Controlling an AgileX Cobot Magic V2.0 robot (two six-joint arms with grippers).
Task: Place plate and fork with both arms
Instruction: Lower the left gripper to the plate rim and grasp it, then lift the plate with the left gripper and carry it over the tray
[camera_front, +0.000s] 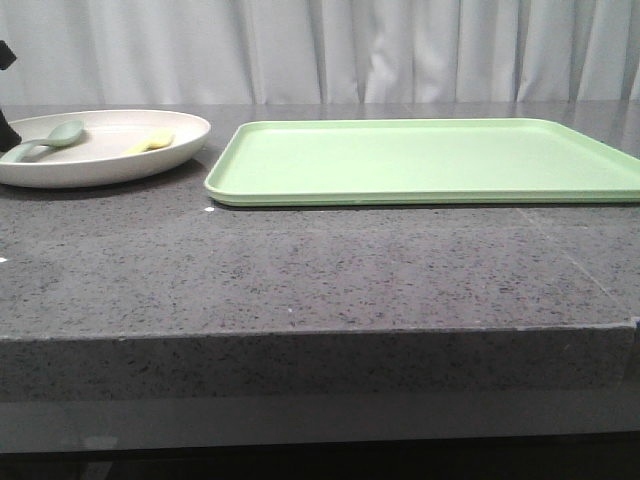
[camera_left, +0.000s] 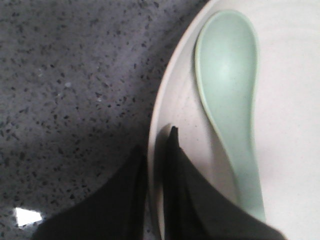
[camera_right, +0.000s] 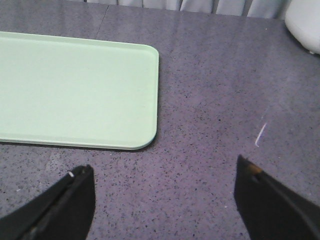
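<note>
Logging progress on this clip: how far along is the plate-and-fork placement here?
Early. Nothing looks placed: the light-green tray is bare. In hand: the left gripper has its fingers closed over the rim of the plate, which rests on the table left of the tray with the fork and a spoon lying in it. The right gripper hangs open above the table, beside the tray. Left: moving both plate and fork.
</note>
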